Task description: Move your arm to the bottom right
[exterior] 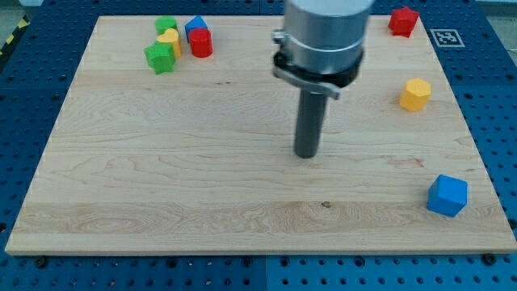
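Observation:
My tip (306, 154) rests on the wooden board (161, 178) near its middle, a little right of centre. A blue cube (447, 196) sits at the view's bottom right, well to the right of and below my tip. A yellow hexagonal block (415, 94) lies at the right, above the blue cube. A red block (403, 20) sits at the top right corner. My tip touches no block.
A cluster at the top left holds a green star-like block (160, 57), a yellow block (169, 40), a green block (166, 24), a blue block (195, 26) and a red cylinder-like block (201, 43). A marker tag (446, 36) sits off the board's top right.

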Robot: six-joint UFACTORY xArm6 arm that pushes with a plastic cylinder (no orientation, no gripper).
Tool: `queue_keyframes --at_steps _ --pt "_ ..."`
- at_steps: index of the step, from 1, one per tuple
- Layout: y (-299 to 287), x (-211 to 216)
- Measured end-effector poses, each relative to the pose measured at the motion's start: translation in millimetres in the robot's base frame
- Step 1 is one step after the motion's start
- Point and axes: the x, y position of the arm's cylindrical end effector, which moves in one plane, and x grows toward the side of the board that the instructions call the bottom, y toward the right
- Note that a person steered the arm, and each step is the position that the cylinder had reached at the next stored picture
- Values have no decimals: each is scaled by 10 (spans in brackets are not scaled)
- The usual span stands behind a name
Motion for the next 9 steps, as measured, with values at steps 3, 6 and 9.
queue_keyframes --at_steps 3,6,9 --pt "240 -58" --pt "858 -88" --pt "1115 -87"
